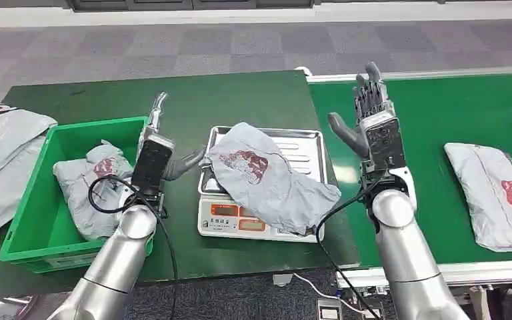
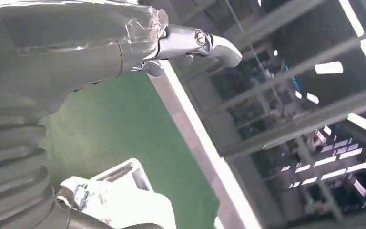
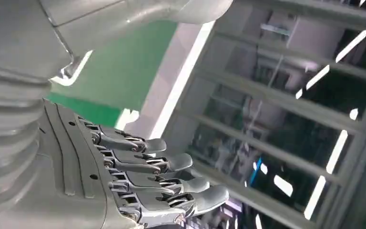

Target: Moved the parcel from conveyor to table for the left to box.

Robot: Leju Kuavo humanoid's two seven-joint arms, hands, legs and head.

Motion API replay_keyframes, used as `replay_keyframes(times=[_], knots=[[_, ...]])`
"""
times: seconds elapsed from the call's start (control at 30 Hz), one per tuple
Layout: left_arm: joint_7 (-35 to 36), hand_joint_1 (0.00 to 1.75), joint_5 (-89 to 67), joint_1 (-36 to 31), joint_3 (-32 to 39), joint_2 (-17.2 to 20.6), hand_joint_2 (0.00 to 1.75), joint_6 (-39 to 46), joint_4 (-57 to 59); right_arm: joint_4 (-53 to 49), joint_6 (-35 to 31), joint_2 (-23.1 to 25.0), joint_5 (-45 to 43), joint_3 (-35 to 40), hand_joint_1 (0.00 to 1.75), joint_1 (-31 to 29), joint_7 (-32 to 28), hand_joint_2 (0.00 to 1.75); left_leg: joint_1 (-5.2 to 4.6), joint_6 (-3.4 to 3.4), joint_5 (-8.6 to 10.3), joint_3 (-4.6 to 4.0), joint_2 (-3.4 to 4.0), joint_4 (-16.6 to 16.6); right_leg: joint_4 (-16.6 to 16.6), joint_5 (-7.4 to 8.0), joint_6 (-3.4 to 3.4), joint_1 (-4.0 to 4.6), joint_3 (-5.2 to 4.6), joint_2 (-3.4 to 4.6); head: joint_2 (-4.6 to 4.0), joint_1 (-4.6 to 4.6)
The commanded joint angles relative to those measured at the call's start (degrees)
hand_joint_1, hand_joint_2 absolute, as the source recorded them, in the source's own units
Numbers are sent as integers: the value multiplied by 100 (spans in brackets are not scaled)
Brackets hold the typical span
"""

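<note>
A grey parcel [image 1: 267,177] with a red print lies draped over the steel pan of the scale [image 1: 307,143] on the green table; a part of it [image 2: 119,202] shows in the left wrist view. My left hand [image 1: 163,143] is raised just left of the scale, fingers apart, holding nothing. My right hand [image 1: 367,113] stands upright to the right of the scale, fingers slightly bent and close together, with nothing in it. Another grey parcel [image 1: 497,193] lies on the green conveyor at the right. A green box [image 1: 53,193] on the left holds a crumpled parcel [image 1: 93,183].
Flat grey bags [image 1: 0,157] lie on the table's far left beside the box. The conveyor's white edge [image 1: 440,273] runs along the front right. A black cable [image 1: 167,253] hangs from my left forearm. Purple-grey carpet lies beyond the table.
</note>
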Motion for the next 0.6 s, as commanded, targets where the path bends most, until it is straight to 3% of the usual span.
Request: replay_keyframes(times=[0.03, 0.17, 0.43, 0.47, 0.6], knots=[[-24, 0, -1309, -1417, -1652, -469, 175, -516, 2188, 618, -108, -159, -173, -936, 0, -621, 98, 175, 2, 5, 8, -11, -46, 9, 1, -4, 3, 3, 8, -46, 0, 2], [34, 0, -1980, -2060, -2430, -858, 175, -946, 3480, 1162, 50, -197, -320, -956, 0, -968, -30, 175, 0, 11, 9, -3, -37, 7, -8, 4, 12, -2, 16, -36, 0, 0], [-38, 0, -1953, -2108, -2429, -866, 175, -905, 3602, 1152, 14, -180, -314, -912, 0, -978, -32, 175, -16, 11, 5, 6, 6, 1, -10, 14, 15, -16, 10, 7, 0, 2], [-118, 0, -2044, -2228, -2663, -964, 175, -1505, 3839, 1209, -15, -206, -361, -905, 0, -1008, -18, 175, -14, 9, 6, 8, 10, -1, -12, 16, 14, -14, 9, 11, 0, 2], [-181, 0, -2720, -2204, -3627, -1427, 175, -1940, 4377, 1336, 1, -361, -529, -883, 0, -987, -157, 175, -15, 13, 8, 4, -15, 1, -8, 10, 18, -15, 11, -11, 0, 2]])
